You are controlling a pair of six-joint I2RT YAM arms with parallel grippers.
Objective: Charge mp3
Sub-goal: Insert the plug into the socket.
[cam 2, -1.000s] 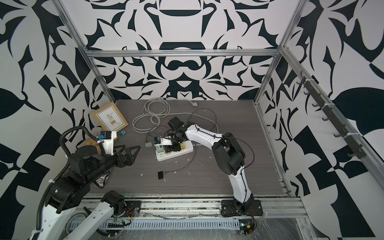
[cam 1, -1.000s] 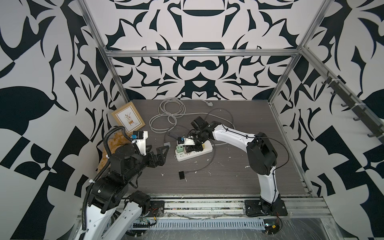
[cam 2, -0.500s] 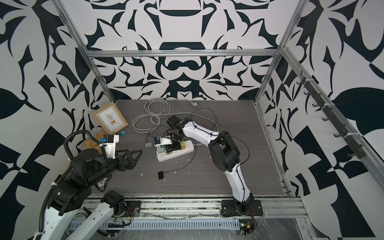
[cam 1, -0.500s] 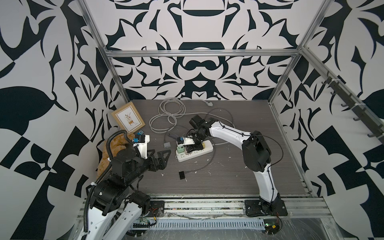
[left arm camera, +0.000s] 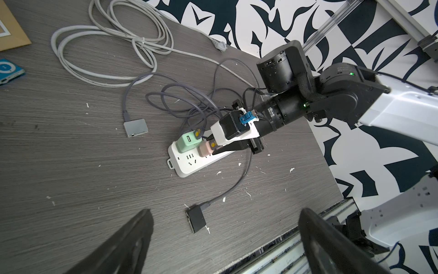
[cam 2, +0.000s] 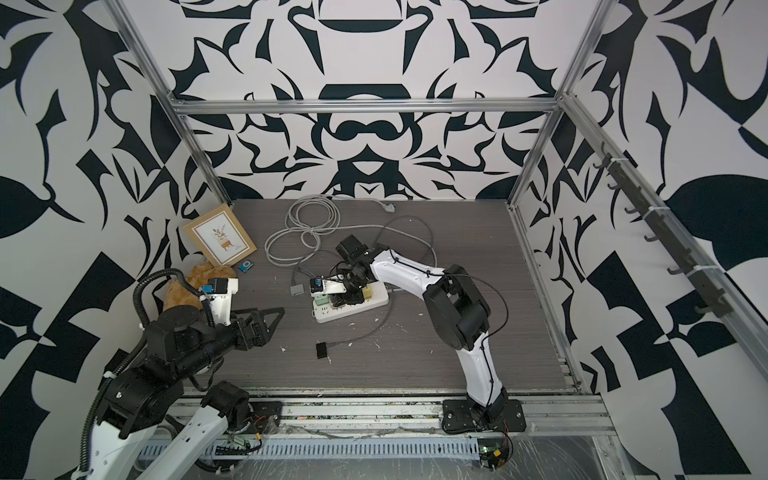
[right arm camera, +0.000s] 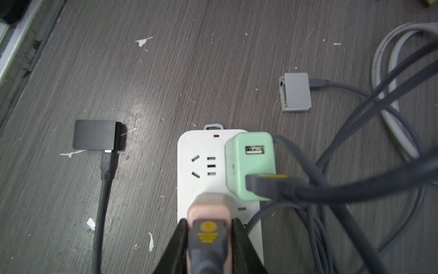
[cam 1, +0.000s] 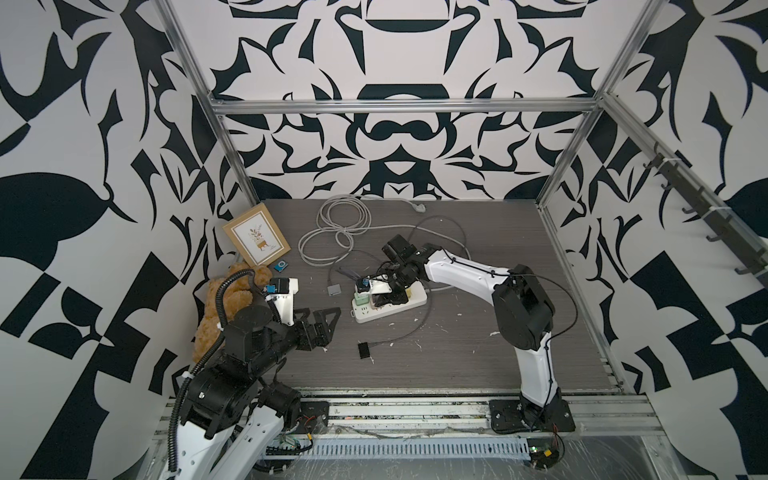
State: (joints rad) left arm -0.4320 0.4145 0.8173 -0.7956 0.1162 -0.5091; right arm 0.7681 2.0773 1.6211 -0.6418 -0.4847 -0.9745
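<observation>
Scrap-flecked grey wood-grain table (cam 1: 457, 353) inside black-and-white patterned walls (cam 1: 395, 137): left gripper (cam 1: 328, 330) gapes empty, right gripper (right arm camera: 209, 221) pinches the pink charger (right arm camera: 208, 206).

Left fingers (left arm camera: 128, 244) spread wide, right fingers (right arm camera: 177, 249) gripping, right arm (cam 1: 461, 270) outstretched

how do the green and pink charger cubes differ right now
The green charger cube stands free; the pink charger cube is clamped in the right pincer. The green one shows an empty USB port beside its cable plug; the pink one shows only a cable plug. Both sit on the white power strip.
</observation>
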